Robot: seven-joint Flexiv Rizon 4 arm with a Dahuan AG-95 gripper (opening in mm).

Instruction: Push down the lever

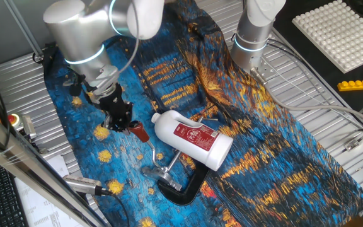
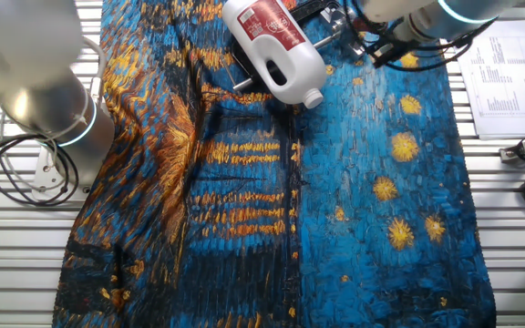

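At the near edge of one fixed view a black C-shaped clamp (image 1: 184, 188) lies on the painted blue and yellow cloth (image 1: 276, 145) that covers the metal table (image 1: 323, 94). The lever (image 1: 149, 144) rises from this clamp toward the upper left as a thin silver rod, and it ends in a short dark-red end piece (image 1: 139, 132). Just behind the clamp a white bottle with a red label (image 1: 193, 137) lies on its side on the cloth, with its cap pointing left; it seems to rest partly over the clamp. The gripper (image 1: 120, 121) hangs just left of the dark-red end piece and touches it or is very near to it; its black fingers look close together, but I cannot tell if they hold the end piece or only press on it. Further back on the right a white bumpy tray (image 1: 336, 31) and some coloured toy bricks (image 1: 361, 81) sit on a dark surface. In the other fixed view the bottle (image 2: 276, 46) is at the top edge, and the gripper (image 2: 372, 41) is to its right, partly cut off.
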